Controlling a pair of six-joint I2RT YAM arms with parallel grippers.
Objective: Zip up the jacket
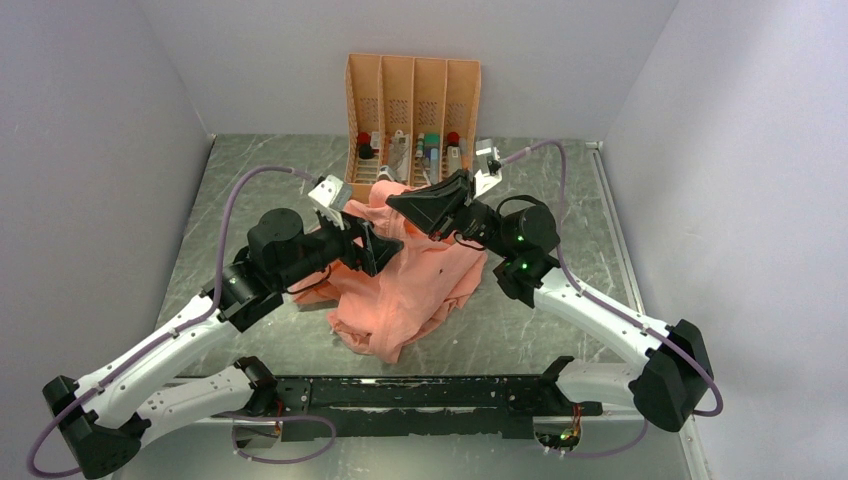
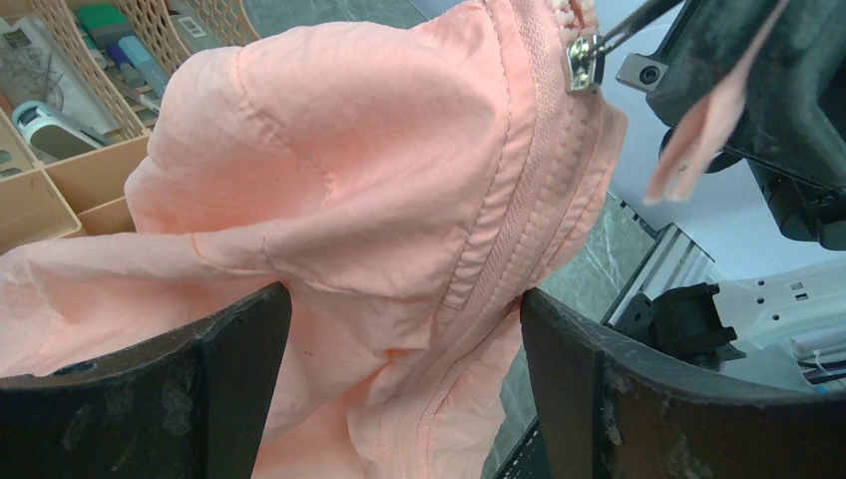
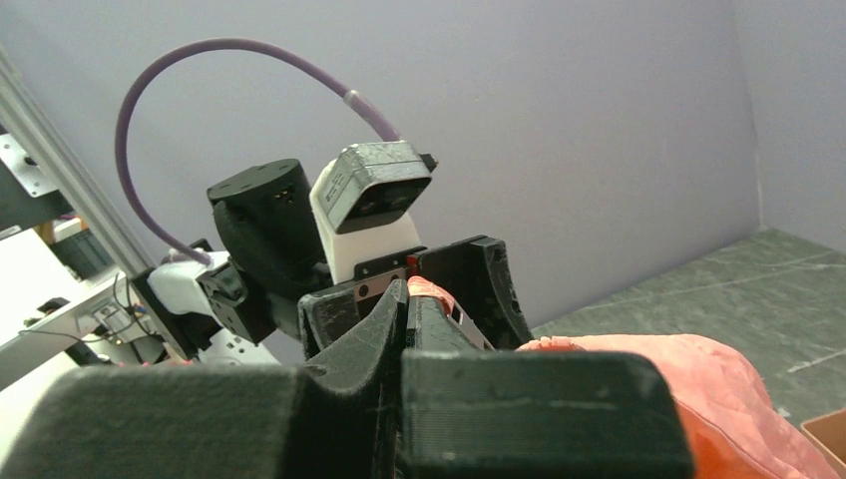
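Observation:
The salmon-pink jacket (image 1: pixel 415 290) lies crumpled on the table's middle, its top lifted between my arms. In the left wrist view the jacket (image 2: pixel 349 150) hangs with its zipper closed up to the metal slider (image 2: pixel 582 62). My left gripper (image 1: pixel 376 250) is closing on a thick bunch of fabric beside the zipper band (image 2: pixel 404 334). My right gripper (image 1: pixel 402 204) is shut on the zipper pull (image 3: pixel 461 317), and a pink bit of fabric shows at its tips (image 3: pixel 409 297). Its fingers (image 2: pixel 743 70) sit just above the slider, with a pink strip hanging from them.
The orange four-slot rack (image 1: pixel 412 85) with small items stands at the back, just behind the jacket, and shows in the left wrist view (image 2: pixel 90 175). A metal rail (image 1: pixel 612 230) runs along the table's right edge. A black frame (image 1: pixel 430 392) lies at the front.

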